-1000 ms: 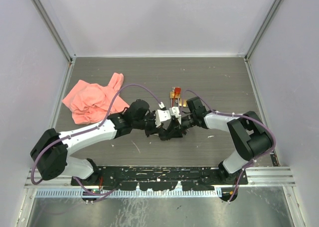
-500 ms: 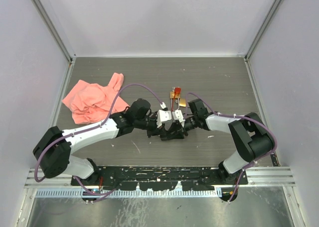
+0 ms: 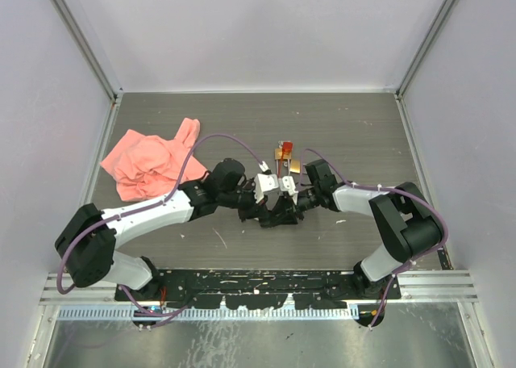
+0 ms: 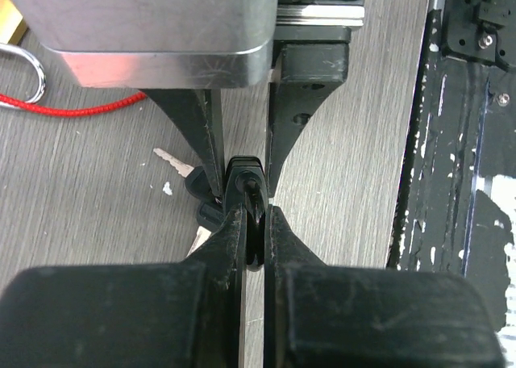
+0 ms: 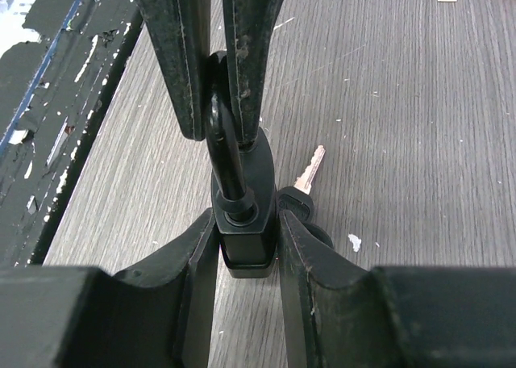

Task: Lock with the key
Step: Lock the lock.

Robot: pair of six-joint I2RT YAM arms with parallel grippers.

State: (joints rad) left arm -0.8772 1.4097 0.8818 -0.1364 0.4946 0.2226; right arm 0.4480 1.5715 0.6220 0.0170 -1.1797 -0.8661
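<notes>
Right gripper (image 5: 243, 223) is clamped on the body of the small black metal padlock (image 5: 242, 257), with the left gripper (image 4: 253, 223) pinching its shackle (image 5: 222, 134) from the opposite end. The pale metal key with a black head (image 5: 309, 171) lies flat just beside the padlock, blade towards our left arm. We reckon the right gripper's nearer.

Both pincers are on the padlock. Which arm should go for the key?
Left, probably. The right pincer clamps the padlock body, holding it steady; the left pincer only pinches the shackle, so it can let go and reach the key lying beside.
</notes>
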